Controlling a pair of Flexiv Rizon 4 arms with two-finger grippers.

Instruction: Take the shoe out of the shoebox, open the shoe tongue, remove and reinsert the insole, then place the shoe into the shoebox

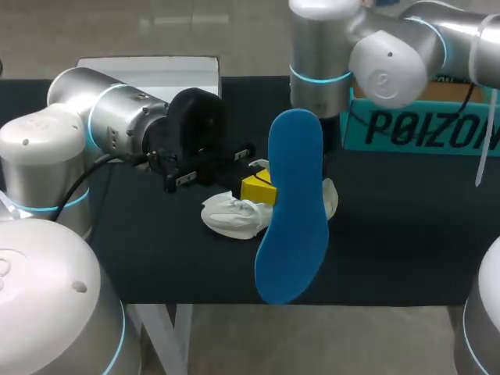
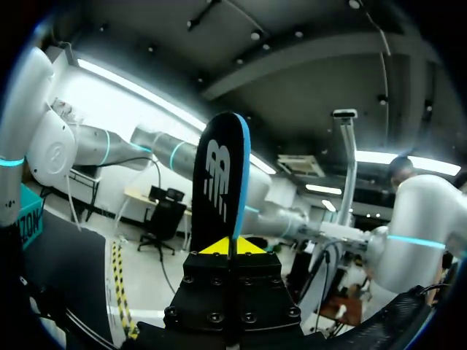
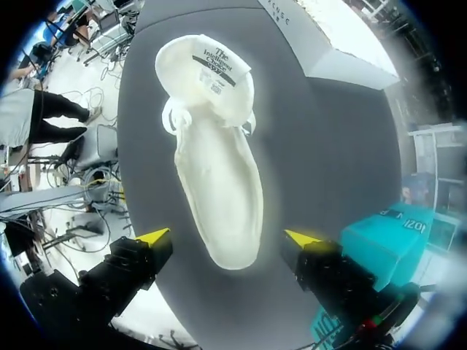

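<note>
Insole (image 2: 222,182) stands upright, clamped in the left gripper (image 2: 232,246); right gripper (image 3: 228,237) hangs spread wide above the white shoe (image 3: 219,182) on the table (image 3: 321,146).

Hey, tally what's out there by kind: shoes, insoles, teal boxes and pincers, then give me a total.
White lace-up shoe: 1
Blue flat insole: 1
Teal cardboard shoebox: 1
Yellow-tipped pincers: 2, the left pincer and the right pincer
Total: 5
</note>
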